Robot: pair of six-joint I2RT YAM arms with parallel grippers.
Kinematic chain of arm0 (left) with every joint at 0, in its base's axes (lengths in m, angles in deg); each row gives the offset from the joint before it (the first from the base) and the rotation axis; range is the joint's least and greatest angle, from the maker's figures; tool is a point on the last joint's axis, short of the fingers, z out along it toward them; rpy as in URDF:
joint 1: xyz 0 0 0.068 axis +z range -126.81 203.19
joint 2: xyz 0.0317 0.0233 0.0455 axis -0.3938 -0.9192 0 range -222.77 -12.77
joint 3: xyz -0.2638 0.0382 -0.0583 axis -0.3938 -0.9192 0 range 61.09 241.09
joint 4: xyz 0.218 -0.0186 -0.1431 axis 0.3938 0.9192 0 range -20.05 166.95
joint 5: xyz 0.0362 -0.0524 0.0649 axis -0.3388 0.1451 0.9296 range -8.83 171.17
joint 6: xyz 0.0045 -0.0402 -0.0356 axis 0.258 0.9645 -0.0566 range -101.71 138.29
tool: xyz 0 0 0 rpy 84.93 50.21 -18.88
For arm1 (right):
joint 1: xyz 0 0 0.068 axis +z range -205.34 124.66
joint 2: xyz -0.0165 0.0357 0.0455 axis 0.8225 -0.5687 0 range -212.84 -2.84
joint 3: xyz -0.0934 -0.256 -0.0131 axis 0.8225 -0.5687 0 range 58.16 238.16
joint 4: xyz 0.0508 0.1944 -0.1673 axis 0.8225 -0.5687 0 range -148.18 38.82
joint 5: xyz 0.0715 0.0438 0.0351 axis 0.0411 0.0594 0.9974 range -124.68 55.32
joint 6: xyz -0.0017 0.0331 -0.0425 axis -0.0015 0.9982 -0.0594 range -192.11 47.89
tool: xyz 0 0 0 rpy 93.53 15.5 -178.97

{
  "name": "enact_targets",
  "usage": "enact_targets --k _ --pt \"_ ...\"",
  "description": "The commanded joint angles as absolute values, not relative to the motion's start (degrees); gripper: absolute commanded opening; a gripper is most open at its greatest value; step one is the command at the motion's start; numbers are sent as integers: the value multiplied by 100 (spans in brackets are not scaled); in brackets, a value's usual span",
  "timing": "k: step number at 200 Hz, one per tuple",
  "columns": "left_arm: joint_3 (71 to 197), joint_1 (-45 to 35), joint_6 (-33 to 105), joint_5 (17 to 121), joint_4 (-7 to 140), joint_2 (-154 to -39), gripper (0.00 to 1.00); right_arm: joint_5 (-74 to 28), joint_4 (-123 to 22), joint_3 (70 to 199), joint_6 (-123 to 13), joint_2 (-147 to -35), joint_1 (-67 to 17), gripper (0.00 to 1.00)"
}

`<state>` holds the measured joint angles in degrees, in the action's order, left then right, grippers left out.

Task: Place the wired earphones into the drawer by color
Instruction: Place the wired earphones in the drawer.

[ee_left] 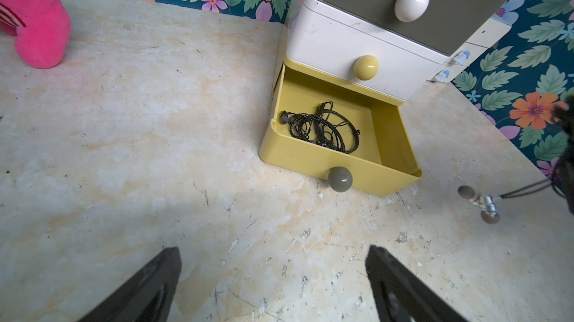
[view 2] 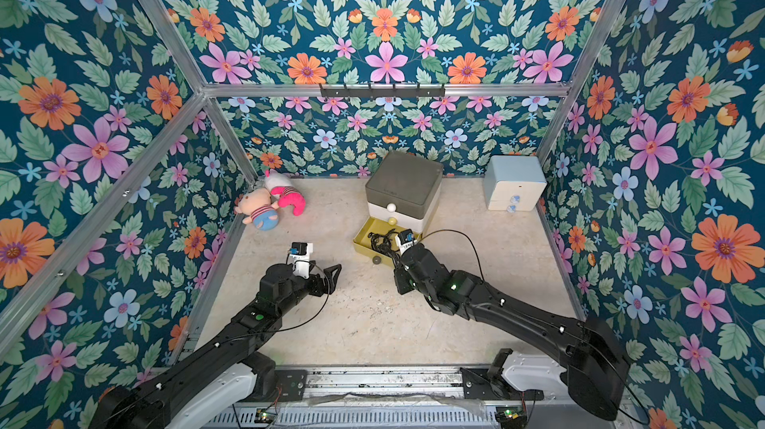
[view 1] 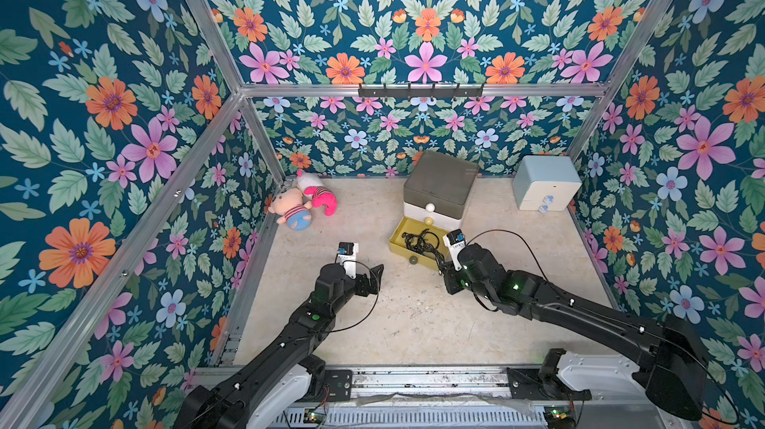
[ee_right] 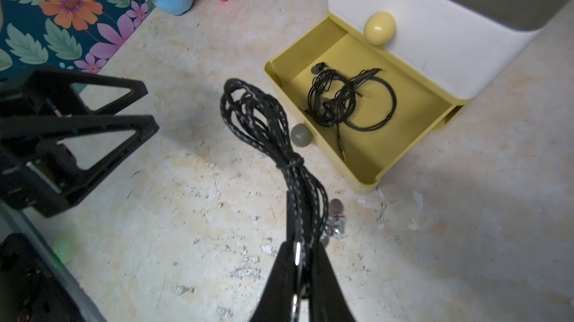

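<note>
Black earphones [ee_right: 348,100] lie in the open yellow tier [ee_left: 310,159]; right gripper [ee_right: 299,258] clamps another black bundle [ee_right: 264,124] beside it; left gripper [ee_left: 273,252] gapes empty. Final deposit judged pending.

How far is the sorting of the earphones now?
Done: black earphones lie in the open yellow drawer. In hand: the right gripper is shut on another black bundle, beside that drawer. The left gripper is open, empty. Remaining: drop this bundle in. No loose earphones show on the table.
</note>
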<state>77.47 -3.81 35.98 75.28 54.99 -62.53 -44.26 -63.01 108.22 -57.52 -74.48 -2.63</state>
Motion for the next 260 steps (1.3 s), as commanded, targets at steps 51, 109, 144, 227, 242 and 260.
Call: enact_targets --k 51,109,144,227,242,260 --pt "7761 -370 3569 7484 5309 -6242 99 -4179 -6346 12180 -6738 -8953 -930 1" --pt "7771 -370 3559 7416 5307 -6231 99 -4569 -6322 12837 -6768 -10243 -981 3" --pt "7764 -370 3552 7378 5290 -6214 99 -4965 -6387 13087 -6604 -10691 -981 13" --pt "7788 -370 3475 6986 5222 -6243 99 -4672 -6068 12162 -6280 -9586 -986 54" --pt "7770 -378 3498 6829 5140 -6232 99 -4696 -5951 11798 -6212 -9222 -990 57" --pt "7778 -383 3656 6614 5013 -6313 99 -4738 -5854 11380 -6085 -8791 -1051 58"
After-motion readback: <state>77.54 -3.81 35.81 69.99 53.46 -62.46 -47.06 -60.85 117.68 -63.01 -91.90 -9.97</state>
